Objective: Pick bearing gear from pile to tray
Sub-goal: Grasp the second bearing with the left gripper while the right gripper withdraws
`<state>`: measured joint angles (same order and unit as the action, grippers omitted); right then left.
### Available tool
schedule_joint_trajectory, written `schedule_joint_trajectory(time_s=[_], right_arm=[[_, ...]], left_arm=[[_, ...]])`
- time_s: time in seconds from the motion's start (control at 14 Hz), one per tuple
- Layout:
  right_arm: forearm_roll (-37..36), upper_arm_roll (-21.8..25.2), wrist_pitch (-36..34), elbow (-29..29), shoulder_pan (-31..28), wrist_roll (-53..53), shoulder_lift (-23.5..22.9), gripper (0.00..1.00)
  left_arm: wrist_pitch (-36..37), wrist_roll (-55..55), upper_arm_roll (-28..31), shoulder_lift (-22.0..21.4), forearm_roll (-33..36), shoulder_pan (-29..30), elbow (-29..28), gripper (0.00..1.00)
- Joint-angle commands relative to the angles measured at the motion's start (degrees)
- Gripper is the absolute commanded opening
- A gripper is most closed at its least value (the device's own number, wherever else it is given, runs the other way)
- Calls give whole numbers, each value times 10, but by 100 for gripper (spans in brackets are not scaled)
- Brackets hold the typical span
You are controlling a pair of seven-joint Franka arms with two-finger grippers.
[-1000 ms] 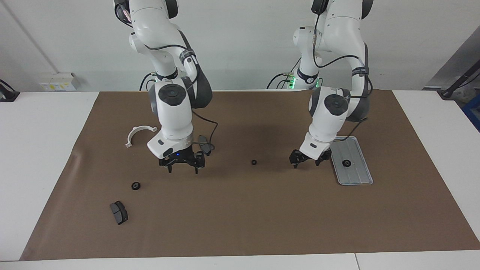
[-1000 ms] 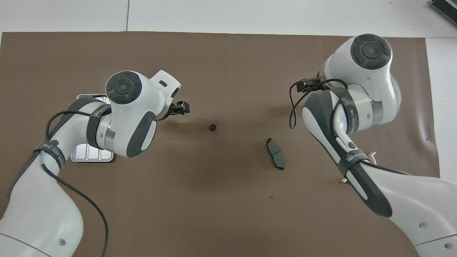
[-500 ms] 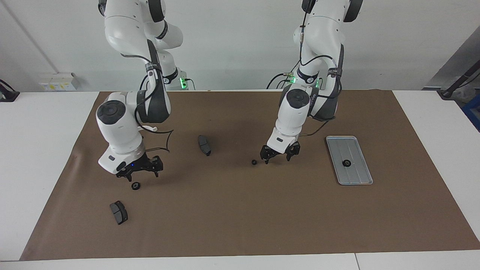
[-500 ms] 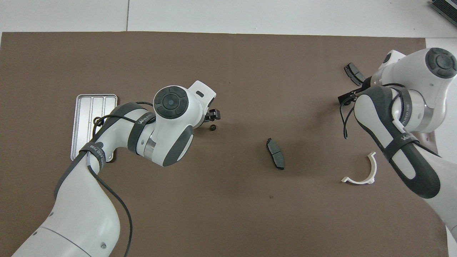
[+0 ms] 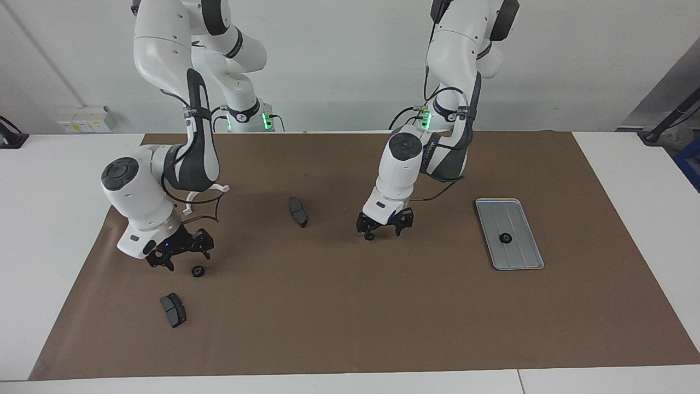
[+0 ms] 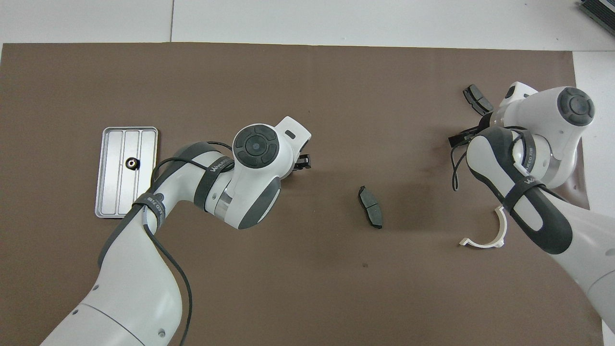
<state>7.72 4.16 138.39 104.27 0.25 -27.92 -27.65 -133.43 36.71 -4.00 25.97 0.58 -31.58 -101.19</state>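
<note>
One small black gear (image 5: 505, 238) lies on the silver tray (image 5: 525, 257) (image 6: 110, 192) at the left arm's end of the mat. A smaller gear (image 5: 370, 236) rests mid-mat, right at one fingertip of my left gripper (image 5: 384, 232), which is lowered over it with its fingers apart; in the overhead view the left gripper (image 6: 302, 163) covers this gear. A third gear (image 5: 198, 270) lies beside my right gripper (image 5: 183, 257), which hangs low and open, the gear just outside its fingers.
One dark brake pad (image 5: 298, 212) (image 6: 370, 213) lies mid-mat, nearer the robots than the gears. Another brake pad (image 5: 173, 310) (image 6: 477, 99) lies farther out at the right arm's end. A white half-ring bracket (image 6: 485, 235) sits near the right arm.
My left gripper swung from beside the tray to the mid-mat gear and came down on it. My right gripper moved toward its end of the mat, arriving beside the third gear.
</note>
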Motion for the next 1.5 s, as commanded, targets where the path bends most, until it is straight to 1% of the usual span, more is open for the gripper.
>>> schedule_joint_trajectory(time_s=[0.0,0.07,0.21,0.29,0.43,0.64,0.79,0.86,0.93,1.0,1.14,1.29,1.36,1.43], right_arm=[[15,-6,12,4,-1,-13,2,100],[15,-6,14,7,0,-13,1,100],[15,-6,12,7,-1,-15,1,96],[15,-6,12,7,0,-14,1,93],[14,-6,12,7,0,-15,1,88],[14,-5,13,8,0,-14,1,75],[14,-5,13,8,0,-13,1,69],[14,-5,13,8,0,-13,1,66],[14,-5,13,8,0,-13,1,63],[14,-5,13,8,0,-13,1,59],[14,-5,13,8,1,-13,1,47],[14,-5,12,7,1,-13,1,30],[14,-5,12,7,1,-13,1,12],[14,-6,11,5,1,-12,1,0]], left_arm=[[-12,4,9,5,-4,-20,-7,66],[-12,4,9,5,-4,-20,-9,60],[-11,4,9,8,-4,-24,-9,56],[-12,5,11,18,-4,-28,-9,54],[-3,5,11,21,-4,-28,-2,52],[-2,5,11,21,-4,-26,-3,45],[-1,5,11,21,-4,-24,-2,33],[4,4,11,21,-4,-23,-2,23],[10,3,11,21,-4,-22,2,9],[12,2,11,22,-4,-21,5,0],[14,0,11,23,-4,-19,13,0],[54,-3,11,29,-3,-7,48,0],[83,-6,11,29,-3,8,70,0],[108,-14,10,29,-3,21,84,0]])
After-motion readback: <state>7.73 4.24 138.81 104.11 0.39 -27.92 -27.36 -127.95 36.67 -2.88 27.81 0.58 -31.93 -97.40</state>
